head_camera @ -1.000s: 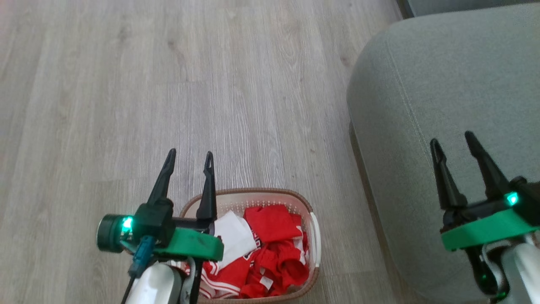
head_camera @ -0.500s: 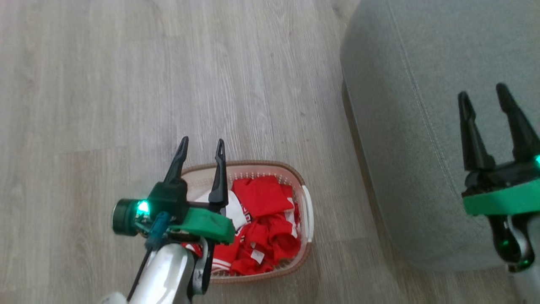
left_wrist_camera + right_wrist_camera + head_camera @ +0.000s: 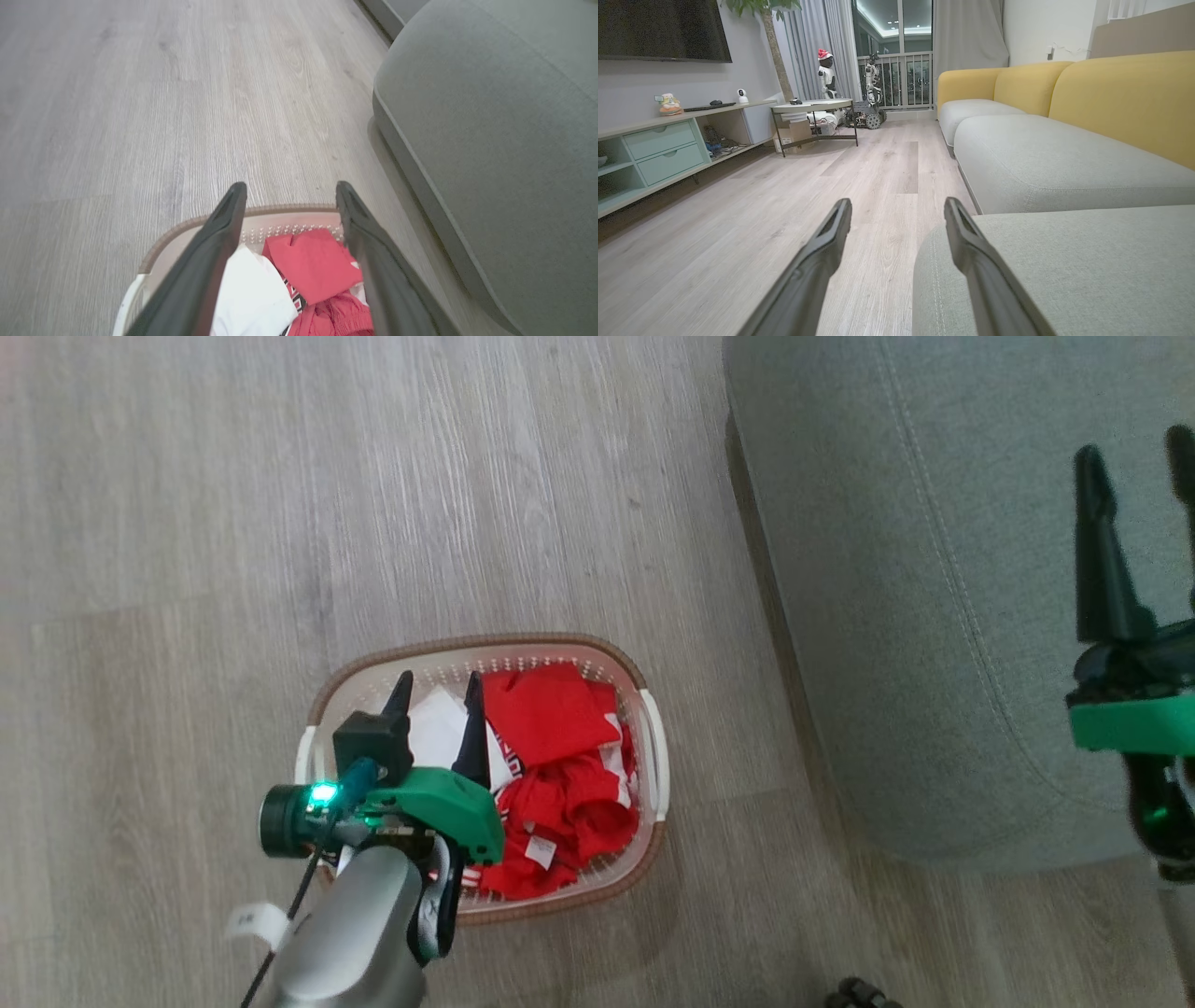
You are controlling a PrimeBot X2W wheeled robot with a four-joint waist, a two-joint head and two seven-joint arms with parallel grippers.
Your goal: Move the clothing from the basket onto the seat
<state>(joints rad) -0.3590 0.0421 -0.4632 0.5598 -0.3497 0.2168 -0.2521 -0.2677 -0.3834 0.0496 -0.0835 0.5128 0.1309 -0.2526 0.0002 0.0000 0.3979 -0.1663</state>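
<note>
Both empty, parted: right gripper [image 3: 1134, 443] over seat [image 3: 887, 569]; left gripper [image 3: 439, 679] now lower, above clothing [image 3: 546, 709] in basket [image 3: 485, 642].

I get soft, even light in the head view: the floor [image 3: 187, 523] reads pale and a little washed, and the basket [image 3: 485, 642] throws only a faint shadow toward the lower right. The right gripper [image 3: 1134, 443] smears at the frame edge. In the left wrist view the white panel of the clothing [image 3: 252, 294] is nearly blown out, and the left gripper [image 3: 289, 186] goes soft near the lens. The right wrist view is crisper, with ceiling lights [image 3: 889, 21] glaring beyond the window [image 3: 915, 46]
</note>
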